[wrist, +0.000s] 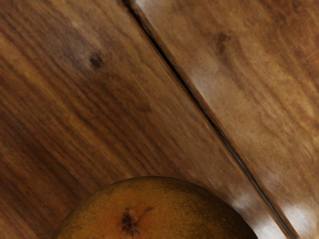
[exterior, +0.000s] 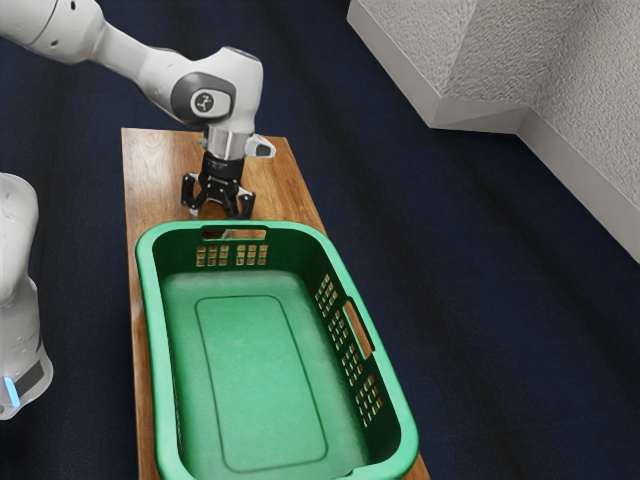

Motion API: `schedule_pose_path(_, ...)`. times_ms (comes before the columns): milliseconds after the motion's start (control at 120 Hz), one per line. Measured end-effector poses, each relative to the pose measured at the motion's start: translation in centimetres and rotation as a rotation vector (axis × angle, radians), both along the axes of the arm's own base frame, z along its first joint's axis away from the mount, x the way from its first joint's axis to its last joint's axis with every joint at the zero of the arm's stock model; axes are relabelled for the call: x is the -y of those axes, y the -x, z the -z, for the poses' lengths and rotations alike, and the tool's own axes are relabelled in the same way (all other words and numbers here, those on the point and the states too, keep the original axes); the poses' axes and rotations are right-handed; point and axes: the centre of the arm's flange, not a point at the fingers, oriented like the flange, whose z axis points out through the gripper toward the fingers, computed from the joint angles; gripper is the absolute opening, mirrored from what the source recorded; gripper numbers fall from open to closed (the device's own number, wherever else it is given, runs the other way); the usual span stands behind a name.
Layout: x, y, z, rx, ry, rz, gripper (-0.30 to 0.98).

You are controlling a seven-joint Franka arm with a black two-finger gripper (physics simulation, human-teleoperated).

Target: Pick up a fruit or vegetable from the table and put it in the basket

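close to the wrist camera, orange fruit (wrist: 164,206); exterior view, green basket (exterior: 153,320).

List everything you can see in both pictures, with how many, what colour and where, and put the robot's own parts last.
Basket: 1, green, on the table; nothing inside that I can see.
Fruit: 1, orange-brown with a dark spot, just under my hand; kind uncertain.
Table: 1, brown wood, under the basket and gripper.
Floor: 1, dark blue, around the table.
Wall: 1, pale grey and textured, at the exterior view's upper right, with a smoother strip along its foot.
Arm: 1, white and grey, coming in from the exterior view's upper left.
Base: 1, white with a blue light, probably mine, at the exterior view's left.
Gripper: 1, black, open above the table, by the basket's end.
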Motion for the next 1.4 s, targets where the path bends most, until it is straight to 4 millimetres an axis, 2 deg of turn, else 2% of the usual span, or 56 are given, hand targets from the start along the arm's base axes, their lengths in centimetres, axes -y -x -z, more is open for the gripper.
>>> schedule_pose_path(167,-1.8,0.2,-1.8,0.038,-0.011,-0.054,0.27)
schedule_pose_path(375,-5.8,0.5,-5.4,0.104,-0.046,-0.150,0.27)
schedule_pose_path(467,-6.2,0.2,-7.3,0.140,-0.067,-0.153,0.27)
schedule_pose_path(542,-5.8,0.0,-9.7,0.188,-0.087,-0.140,0.27)
schedule_pose_path(617,-3.8,-0.7,-12.4,0.238,-0.120,-0.092,0.27)
schedule_pose_path(708,0.2,-2.1,-14.9,0.287,-0.147,-0.005,0.27)
schedule_pose_path(842,5.7,-2.7,-17.1,0.335,-0.172,0.102,0.27)
schedule_pose_path(950,8.8,-2.0,-18.6,0.375,-0.181,0.154,0.27)
schedule_pose_path(1017,11.1,-1.8,-19.0,0.387,-0.181,0.193,0.27)
schedule_pose_path(1225,20.6,-2.0,-18.5,0.377,-0.161,0.316,0.27)
schedule_pose_path(1400,25.7,-1.1,-18.2,0.373,-0.126,0.356,0.27)
